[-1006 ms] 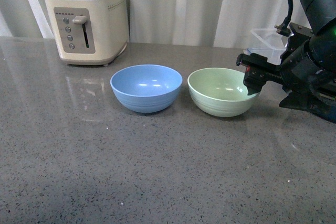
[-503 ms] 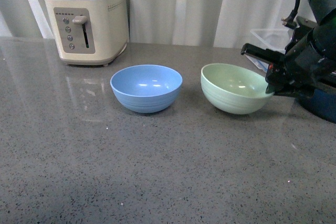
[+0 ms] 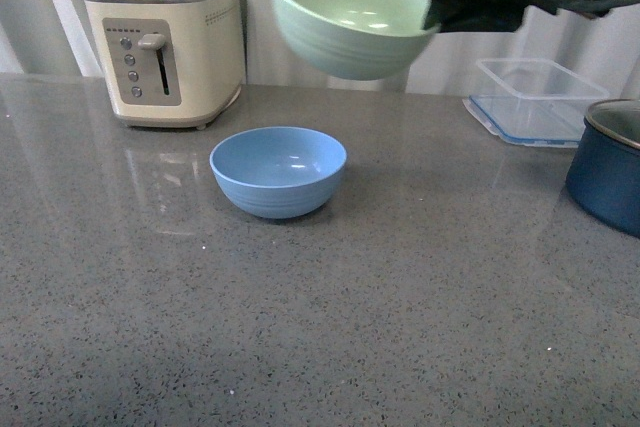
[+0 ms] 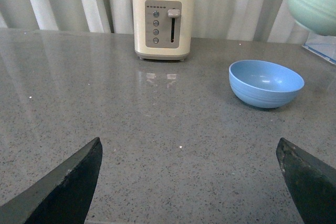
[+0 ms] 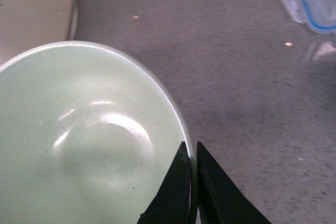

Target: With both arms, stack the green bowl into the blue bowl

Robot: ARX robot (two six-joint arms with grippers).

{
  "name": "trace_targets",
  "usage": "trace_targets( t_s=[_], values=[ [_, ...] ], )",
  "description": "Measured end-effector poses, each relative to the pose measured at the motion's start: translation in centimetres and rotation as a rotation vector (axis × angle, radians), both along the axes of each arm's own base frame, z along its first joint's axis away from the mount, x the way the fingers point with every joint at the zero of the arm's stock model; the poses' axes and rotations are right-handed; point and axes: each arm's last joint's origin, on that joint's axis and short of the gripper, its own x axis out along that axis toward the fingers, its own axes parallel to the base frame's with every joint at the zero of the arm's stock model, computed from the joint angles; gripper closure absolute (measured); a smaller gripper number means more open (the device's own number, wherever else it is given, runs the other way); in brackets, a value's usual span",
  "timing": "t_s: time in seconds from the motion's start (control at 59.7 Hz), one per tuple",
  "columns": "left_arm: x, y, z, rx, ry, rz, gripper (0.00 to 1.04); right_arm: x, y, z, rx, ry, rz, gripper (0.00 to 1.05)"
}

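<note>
Worktop (image 3: 320, 347): grey speckled stone, polished, running the full width, with soft glare and a pale reflection in front of the toaster (image 3: 167, 49).
Backdrop: white curtain (image 3: 30, 17) in vertical folds behind the far edge.
Far left: the cream two-slot toaster.
Far right: clear plastic container (image 3: 540, 97), blue-edged.
Nearer, at the right edge: dark navy pot (image 3: 610, 172) with metal rim.

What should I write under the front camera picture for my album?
The right arm's fingers hold the tilted green bowl up high, just right of the blue bowl on the counter.
</note>
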Motion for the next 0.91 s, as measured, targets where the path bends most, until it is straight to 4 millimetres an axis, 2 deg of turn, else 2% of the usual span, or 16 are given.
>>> trace_targets(
  t_s=[0.117,0.235,0.453,0.603,0.771,0.905],
  values=[
    [0.0,0.0,0.0,0.000,0.000,0.000,0.07,-0.1,3.4,-1.0,-0.043,0.004,0.065,1.04],
    [0.0,0.0,0.0,0.000,0.000,0.000,0.07,0.3,5.7,-2.9,-0.089,0.034,0.092,1.04],
    [0.0,0.0,0.0,0.000,0.000,0.000,0.07,2.7,7.4,-6.2,-0.171,0.079,0.050,1.04],
    [0.0,0.0,0.0,0.000,0.000,0.000,0.07,3.6,7.3,-6.7,-0.210,0.072,0.028,1.03],
    [0.0,0.0,0.0,0.000,0.000,0.000,0.07,3.9,7.0,-6.8,-0.218,0.064,0.016,0.79],
    [0.0,0.0,0.0,0.000,0.000,0.000,0.07,3.4,6.3,-5.3,-0.156,0.036,0.037,0.58]
  ],
)
